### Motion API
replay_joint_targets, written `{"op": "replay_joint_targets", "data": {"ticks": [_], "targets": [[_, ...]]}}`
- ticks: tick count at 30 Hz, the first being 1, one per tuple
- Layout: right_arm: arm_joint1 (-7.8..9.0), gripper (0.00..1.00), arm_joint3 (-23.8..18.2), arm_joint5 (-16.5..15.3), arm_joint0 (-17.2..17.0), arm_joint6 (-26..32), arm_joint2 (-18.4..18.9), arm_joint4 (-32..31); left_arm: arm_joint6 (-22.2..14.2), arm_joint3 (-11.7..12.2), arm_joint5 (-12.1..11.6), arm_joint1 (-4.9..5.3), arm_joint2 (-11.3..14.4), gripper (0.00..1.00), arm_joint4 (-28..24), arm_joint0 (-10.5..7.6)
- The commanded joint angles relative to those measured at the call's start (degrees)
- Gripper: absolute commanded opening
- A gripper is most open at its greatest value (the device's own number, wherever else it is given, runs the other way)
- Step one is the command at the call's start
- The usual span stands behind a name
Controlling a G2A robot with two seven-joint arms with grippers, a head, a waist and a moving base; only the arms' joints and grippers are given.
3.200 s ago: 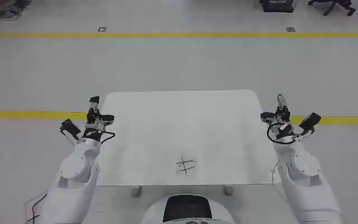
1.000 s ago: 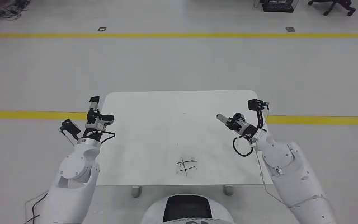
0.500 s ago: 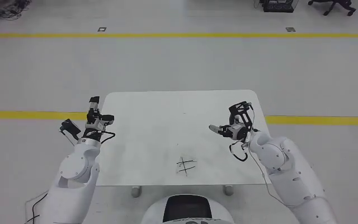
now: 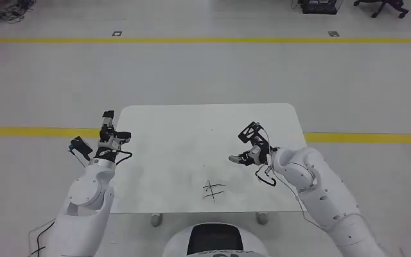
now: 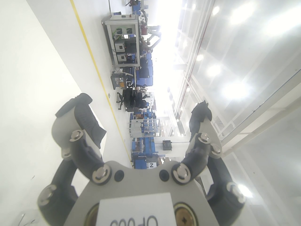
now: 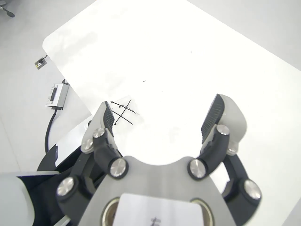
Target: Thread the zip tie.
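Right gripper (image 6: 162,102), fingers spread and holding nothing, has swung in from beyond the table's (image 4: 192,122) right edge and now hovers over its right half, angled toward the crossed black zip ties (image 4: 213,189). These lie untouched near the table's front edge, so you are probably at the approach to pickup. Left gripper (image 5: 141,102), fingers likewise spread, stays off the table's left edge. You have open room from the table's middle, but the front edge lies close beside the ties.

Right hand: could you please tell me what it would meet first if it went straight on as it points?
Probably the bare table top; the open right hand aims at it, with the crossed zip ties off to one side.
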Motion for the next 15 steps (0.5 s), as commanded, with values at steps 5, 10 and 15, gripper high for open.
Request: {"op": "replay_joint_targets", "data": {"ticks": [5, 10, 15], "targets": [[0.0, 1.0, 0.0, -0.02, 0.0, 0.0, 0.0, 0.0, 0.0, 0.0, 0.0, 0.0, 0.0, 1.0, 0.0, 0.0], [0.0, 1.0, 0.0, -0.02, 0.0, 0.0, 0.0, 0.0, 0.0, 0.0, 0.0, 0.0, 0.0, 1.0, 0.0, 0.0], [0.16, 1.0, -1.22, -0.02, 0.65, 0.85, -1.52, -3.07, 0.0, 0.0, 0.0, 0.0, 0.0, 1.0, 0.0, 0.0]]}}
